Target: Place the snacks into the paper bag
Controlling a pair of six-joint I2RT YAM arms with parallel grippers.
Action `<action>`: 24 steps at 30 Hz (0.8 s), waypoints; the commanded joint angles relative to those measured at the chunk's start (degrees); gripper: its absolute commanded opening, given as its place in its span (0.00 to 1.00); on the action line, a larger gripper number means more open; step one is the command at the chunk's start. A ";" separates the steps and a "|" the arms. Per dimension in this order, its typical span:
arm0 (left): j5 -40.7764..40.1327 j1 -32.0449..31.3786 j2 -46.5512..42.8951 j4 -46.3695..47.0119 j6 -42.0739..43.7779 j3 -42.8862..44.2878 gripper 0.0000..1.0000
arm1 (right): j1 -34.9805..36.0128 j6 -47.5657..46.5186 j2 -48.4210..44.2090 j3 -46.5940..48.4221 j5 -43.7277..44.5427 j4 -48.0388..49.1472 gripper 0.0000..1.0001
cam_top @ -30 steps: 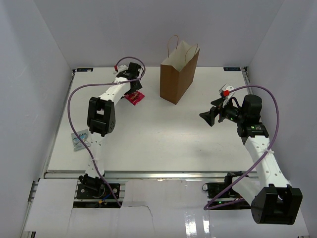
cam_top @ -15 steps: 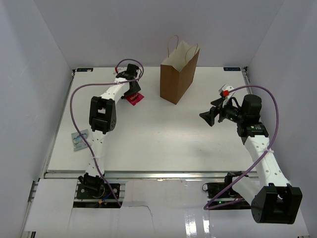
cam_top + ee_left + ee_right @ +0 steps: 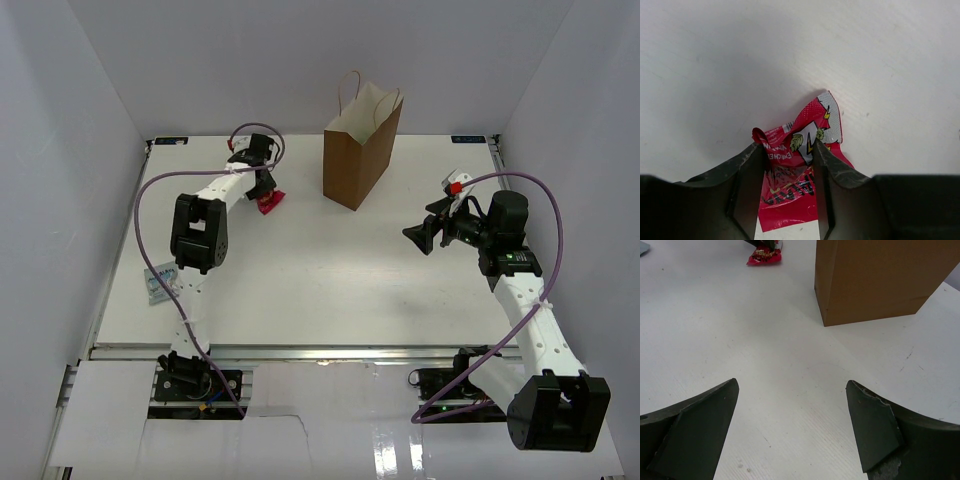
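Note:
A red snack packet (image 3: 268,203) lies on the white table, left of the paper bag (image 3: 355,160). My left gripper (image 3: 262,190) is down over it. In the left wrist view both fingers press the sides of the red packet (image 3: 790,190), which buckles up between them, so my left gripper (image 3: 787,145) is shut on it. A pale blue-silver snack packet (image 3: 160,282) lies near the table's left edge. The brown paper bag (image 3: 875,280) stands upright with its mouth open. My right gripper (image 3: 415,236) hovers open and empty at the right, facing the bag and the red packet (image 3: 764,256).
White walls close in the table on the left, back and right. The left arm's purple cable (image 3: 145,200) loops out over the left side of the table. A metal rail (image 3: 320,352) runs along the near edge.
My left gripper has lowered onto the red packet and its fingers have come together on it, crumpling it narrower. The right arm has not moved.

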 commanded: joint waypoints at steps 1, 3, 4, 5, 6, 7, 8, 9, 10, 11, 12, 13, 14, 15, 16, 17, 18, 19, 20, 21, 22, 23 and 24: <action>4.42 0.11 -7.41 4.11 1.71 -6.47 0.22 | 0.08 -1.00 -0.13 0.13 -0.20 2.03 0.94; 6.35 0.11 -11.80 9.21 3.55 -11.73 0.16 | 0.08 -0.91 -0.13 0.05 -0.28 2.03 0.93; 8.45 0.11 -13.21 10.88 4.25 -13.42 0.14 | 0.08 -0.91 -0.13 0.05 -0.28 2.03 0.94; 9.86 0.11 -14.61 14.11 5.04 -14.82 0.10 | 0.08 -0.91 -0.22 0.13 -0.28 2.03 0.94; 11.18 0.11 -17.15 15.54 5.83 -17.88 0.09 | 0.08 -0.91 -0.22 0.05 -0.28 2.03 0.93; 13.63 0.11 -18.48 17.20 7.23 -19.31 0.07 | 0.08 -0.91 -0.30 0.05 -0.28 2.03 0.94; 14.79 0.11 -19.80 19.92 7.86 -20.63 0.04 | 0.08 -0.91 -0.22 0.05 -0.37 2.03 0.94; 15.84 0.11 -22.25 21.16 8.30 -23.08 0.04 | 0.08 -0.91 -0.30 0.05 -0.28 2.03 0.94; 18.03 0.11 -23.49 22.57 9.09 -24.32 0.02 | 0.08 -0.82 -0.39 0.05 -0.28 2.03 0.94; 19.01 0.11 -24.72 25.19 9.44 -25.38 0.02 | 0.08 -0.82 -0.48 -0.04 -0.28 2.03 0.94; 20.24 0.11 -27.43 26.52 9.71 -26.60 0.02 | -0.01 -0.82 -0.48 -0.04 -0.28 2.03 0.93; 23.47 0.11 -28.77 29.50 10.23 -28.88 0.02 | 0.08 -0.73 -0.48 -0.04 -0.28 2.03 0.94; 24.89 0.11 -30.17 31.09 10.32 -29.95 0.02 | 0.08 -0.73 -0.48 0.05 -0.28 2.03 0.94; 26.82 0.11 -33.06 32.93 10.50 -32.31 0.02 | 0.08 -0.73 -0.48 0.05 -0.28 2.12 0.94; 30.32 0.11 -34.48 36.52 10.76 -33.46 0.02 | 0.08 -0.73 -0.48 0.05 -0.28 2.12 0.94; 32.01 0.11 -35.88 39.60 10.59 -34.60 0.01 | 0.08 -0.64 -0.57 -0.04 -0.37 2.21 0.93; 34.72 -0.07 -38.68 43.72 9.98 -36.62 0.01 | 0.08 -0.64 -0.65 -0.04 -0.37 2.12 0.94; 35.71 -0.33 -39.75 44.98 9.63 -37.16 0.01 | 0.08 -0.64 -0.66 -0.04 -0.37 2.21 0.94; 35.80 -0.68 -40.64 45.52 9.45 -37.08 0.01 | -0.01 -0.64 -0.57 -0.04 -0.37 2.30 0.94; 35.89 -1.64 -41.17 45.96 9.53 -36.64 0.01 | 0.08 -0.64 -0.57 -0.13 -0.37 2.21 0.94; 35.98 -2.26 -41.87 47.01 9.71 -35.59 0.01 | 0.08 -0.64 -0.57 -0.04 -0.37 2.30 0.93; 35.81 -2.79 -42.05 47.45 9.71 -34.80 0.01 | 0.08 -0.64 -0.48 -0.04 -0.28 2.30 0.94; 35.81 -4.10 -41.88 47.80 9.62 -33.83 0.01 | 0.08 -0.64 -0.48 -0.04 -0.28 2.21 0.94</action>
